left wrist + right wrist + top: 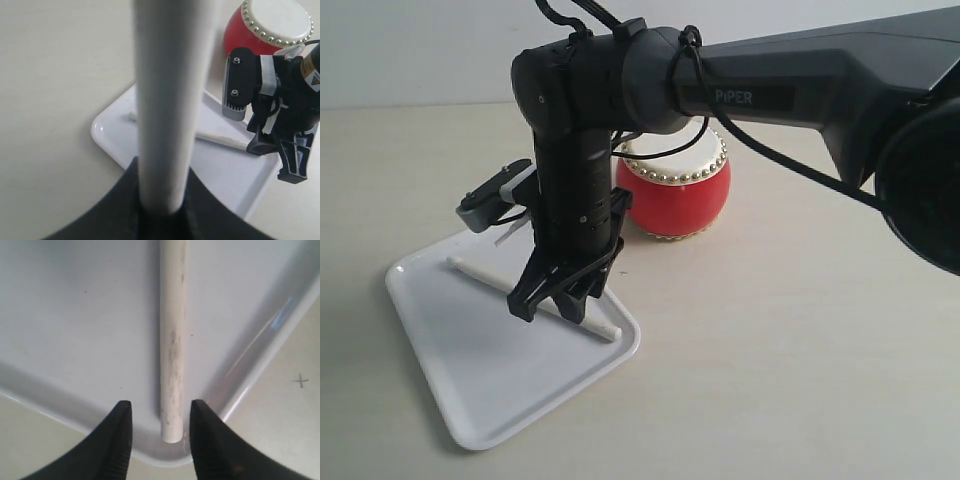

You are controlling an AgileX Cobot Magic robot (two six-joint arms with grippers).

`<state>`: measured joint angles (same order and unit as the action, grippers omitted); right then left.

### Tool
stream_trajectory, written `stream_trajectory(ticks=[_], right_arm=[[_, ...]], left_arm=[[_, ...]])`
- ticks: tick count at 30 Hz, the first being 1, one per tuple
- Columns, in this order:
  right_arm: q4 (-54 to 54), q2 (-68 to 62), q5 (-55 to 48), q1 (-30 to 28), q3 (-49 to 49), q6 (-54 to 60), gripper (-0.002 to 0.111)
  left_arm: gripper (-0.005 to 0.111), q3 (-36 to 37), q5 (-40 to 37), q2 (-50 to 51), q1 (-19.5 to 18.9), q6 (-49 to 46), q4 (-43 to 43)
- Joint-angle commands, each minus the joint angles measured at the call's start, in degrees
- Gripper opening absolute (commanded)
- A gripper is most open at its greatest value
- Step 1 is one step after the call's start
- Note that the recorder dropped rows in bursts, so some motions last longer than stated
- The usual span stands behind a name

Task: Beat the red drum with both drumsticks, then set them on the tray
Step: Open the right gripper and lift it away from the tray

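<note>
One drumstick (480,272) lies flat across the white tray (490,390). My right gripper (560,305) points down over the stick's near end, open. In the right wrist view the fingers (122,425) stand on either side of the drumstick (172,340) without touching it, just above the tray's (75,315) corner. My left gripper (165,200) is shut on the second drumstick (172,100), which rises blurred and close to the camera. The red drum (675,195) stands upright behind the tray. The left gripper is not seen in the exterior view.
The right arm (770,90) reaches in from the right, over the drum, across the pale tabletop (800,350). The left wrist view shows the right gripper (285,155) over the tray's (115,135) far side, with the drum (260,30) beyond it.
</note>
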<state>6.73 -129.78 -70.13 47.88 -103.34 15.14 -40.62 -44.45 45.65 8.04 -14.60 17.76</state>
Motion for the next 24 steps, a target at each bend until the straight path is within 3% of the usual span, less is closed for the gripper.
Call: stream_trajectory(ticks=[1, 7, 14, 24], right_arm=[[-1.3, 1.4, 0.2, -0.2, -0.5, -2.6, 0.038], [-0.5, 9.3, 0.3, -2.5, 0.7, -5.2, 0.038], [2.4, 21.1, 10.7, -3.9, 11.2, -5.4, 0.036], [24.6, 34.0, 31.0, -3.9, 30.1, 4.4, 0.035]], left_arm=[[0.0, -0.4, 0.9, -0.3, 0.0, 0.3, 1.3], [0.0, 3.6, 1.6, -0.3, 0.0, -3.3, 8.9], [0.0, 11.3, 1.2, -0.3, 0.0, -13.8, 25.8], [0.0, 20.7, 0.6, 0.7, 0.0, -32.7, 50.4]])
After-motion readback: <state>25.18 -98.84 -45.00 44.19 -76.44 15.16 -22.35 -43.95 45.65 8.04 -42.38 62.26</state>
